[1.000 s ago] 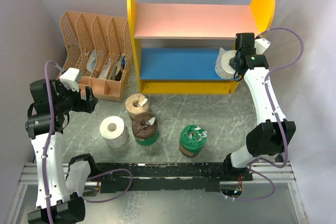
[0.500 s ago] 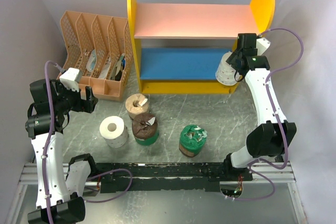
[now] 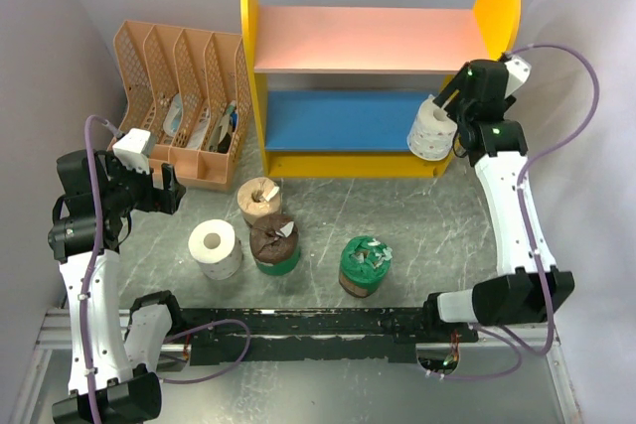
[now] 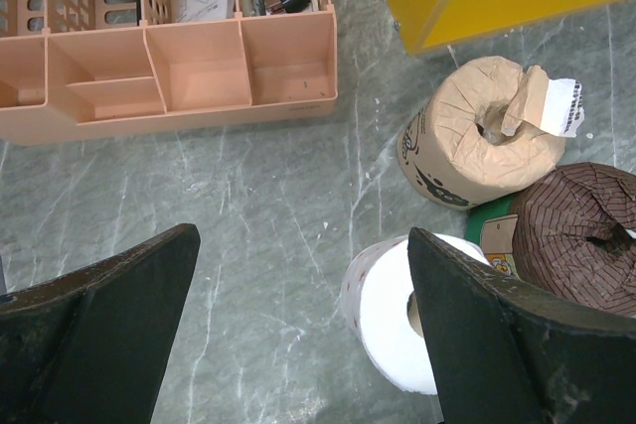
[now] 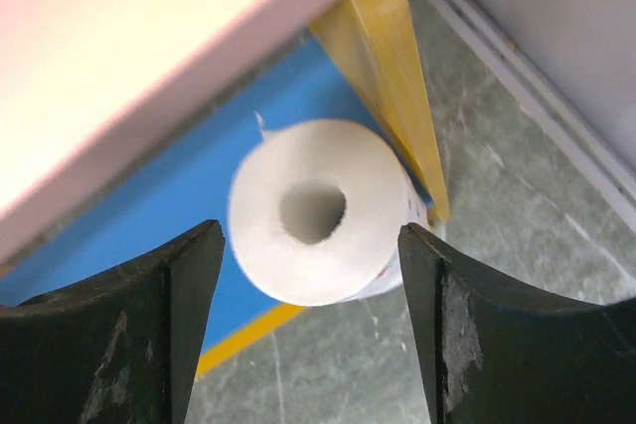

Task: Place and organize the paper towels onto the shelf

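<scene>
Nearest the arm bases, a green-wrapped roll point(image 3: 365, 265) stands alone on the grey worktop point(image 3: 417, 215), well apart from the others. To its left is a cluster of three. A second green-wrapped roll point(image 3: 274, 243) shows its brown crumpled top, a white roll point(image 3: 216, 248) stands just beside it on the left, and a tan roll point(image 3: 259, 200) stands just behind them with a loose paper tab at its core. All four stand on end with their hollow cores up.

The left fingers point(image 4: 99, 325) are spread wide and hold nothing. They hover above bare worktop to the left of the cluster. In the left wrist view one finger overlaps the edge of the white roll.

Farther back on the left, a peach file organizer point(image 3: 184, 96) holds papers and small items in its slots.

The shelf point(image 3: 250, 37) stands at the back. On it, the pink upper board point(image 3: 363, 39) is bare. The other white roll point(image 3: 430, 131) sits tilted at the front right corner of the blue lower board point(image 3: 338, 118), just beside the right yellow side panel point(image 3: 497, 7). Its lower rim overlaps the board's front edge.

The right fingers point(image 5: 109, 335) are spread apart above this roll. In the right wrist view a gap shows on either side of the roll, and its core faces the camera.
</scene>
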`<state>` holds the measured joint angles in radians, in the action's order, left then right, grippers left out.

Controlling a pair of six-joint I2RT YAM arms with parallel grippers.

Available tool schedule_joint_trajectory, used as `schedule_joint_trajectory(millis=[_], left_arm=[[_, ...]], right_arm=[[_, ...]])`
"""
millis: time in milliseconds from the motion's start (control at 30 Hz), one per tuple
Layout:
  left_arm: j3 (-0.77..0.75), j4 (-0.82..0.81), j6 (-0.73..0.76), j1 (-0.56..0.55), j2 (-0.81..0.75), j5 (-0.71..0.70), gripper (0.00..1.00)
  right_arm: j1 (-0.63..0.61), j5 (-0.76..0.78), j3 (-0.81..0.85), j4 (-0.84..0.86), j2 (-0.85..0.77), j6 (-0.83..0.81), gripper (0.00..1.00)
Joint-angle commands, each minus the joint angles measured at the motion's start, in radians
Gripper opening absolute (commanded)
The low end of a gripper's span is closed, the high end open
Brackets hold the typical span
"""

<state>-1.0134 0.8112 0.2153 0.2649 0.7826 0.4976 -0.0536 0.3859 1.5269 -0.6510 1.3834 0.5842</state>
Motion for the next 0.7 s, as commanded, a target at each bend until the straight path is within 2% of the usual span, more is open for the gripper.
schedule_joint_trajectory(millis=[0, 100, 233, 333, 467, 667], left_arm=[[0.006, -0.029, -0.007, 0.01, -0.008, 0.002, 0.99], [0.006, -0.029, -0.007, 0.01, -0.009, 0.0, 0.99], [0.006, -0.026, -0.008, 0.01, -0.022, -0.007, 0.99], [0.004, -0.025, -0.009, 0.012, -0.024, -0.005, 0.99], [0.005, -0.026, -0.006, 0.011, -0.015, 0.003, 0.99], [0.006, -0.027, -0.004, 0.011, -0.008, 0.005, 0.99]], right_arm=[[0.001, 0.002, 0.01, 0.115, -0.062, -0.049, 0.72], [0.0, -0.045, 0.016, 0.101, -0.073, -0.106, 0.73], [0.001, -0.294, -0.038, 0.125, -0.164, -0.415, 0.79], [0.001, -0.413, -0.083, 0.056, -0.228, -0.625, 0.88], [0.002, -0.374, -0.229, 0.003, -0.35, -0.825, 0.98], [0.003, -0.344, -0.489, 0.008, -0.46, -0.973, 1.0]])
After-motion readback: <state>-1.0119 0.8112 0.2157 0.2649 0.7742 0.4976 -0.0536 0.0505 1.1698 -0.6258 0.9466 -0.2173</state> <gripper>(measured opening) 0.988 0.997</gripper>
